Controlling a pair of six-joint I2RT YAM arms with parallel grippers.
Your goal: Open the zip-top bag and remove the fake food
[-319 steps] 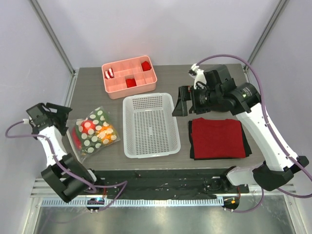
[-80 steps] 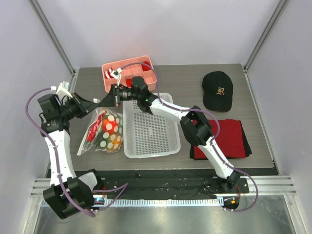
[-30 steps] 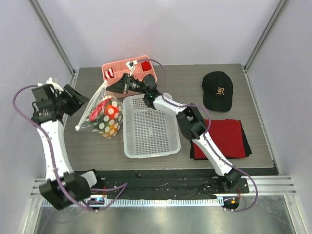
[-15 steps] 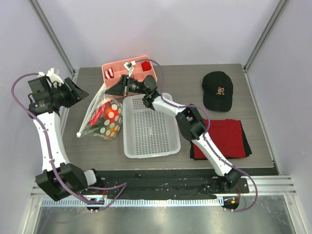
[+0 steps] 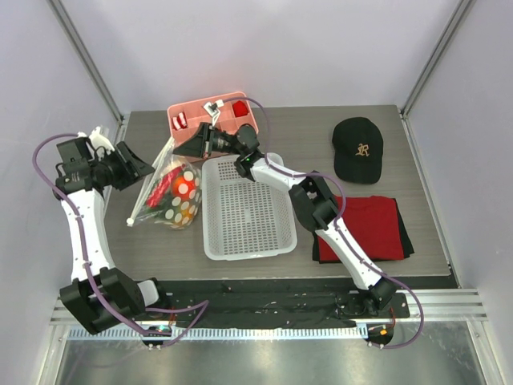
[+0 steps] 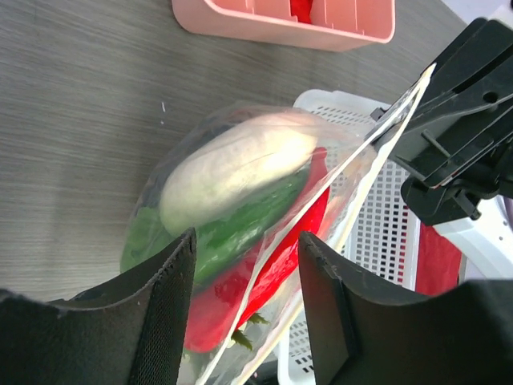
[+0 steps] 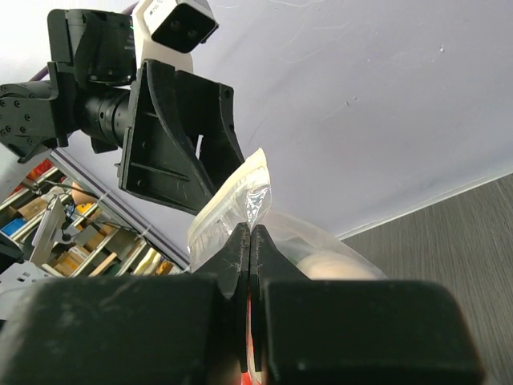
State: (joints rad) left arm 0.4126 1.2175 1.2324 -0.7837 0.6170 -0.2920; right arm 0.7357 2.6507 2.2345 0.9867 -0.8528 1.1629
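Observation:
The zip-top bag (image 5: 178, 202), clear with white dots, hangs tilted over the table left of the basket. My right gripper (image 5: 176, 147) is shut on its top edge, the jaws (image 7: 250, 231) pinched flat on the plastic. The fake food is inside: a whitish piece (image 6: 239, 163), a green piece (image 6: 228, 234) and a red piece (image 6: 282, 255). Just left of the bag, my left gripper (image 5: 139, 169) is open. In the left wrist view the bag's zip edge (image 6: 321, 204) runs between its spread fingers (image 6: 160, 313), and I cannot tell whether either finger touches it.
A white perforated basket (image 5: 245, 241) stands right of the bag. Behind it is a pink compartment tray (image 5: 210, 147) with red pieces. A black cap (image 5: 357, 149) lies at the back right and a folded red cloth (image 5: 369, 228) at the front right.
My left gripper has swung back right toward the bag after pulling away to the left. The right gripper and the bag have barely moved in the last second.

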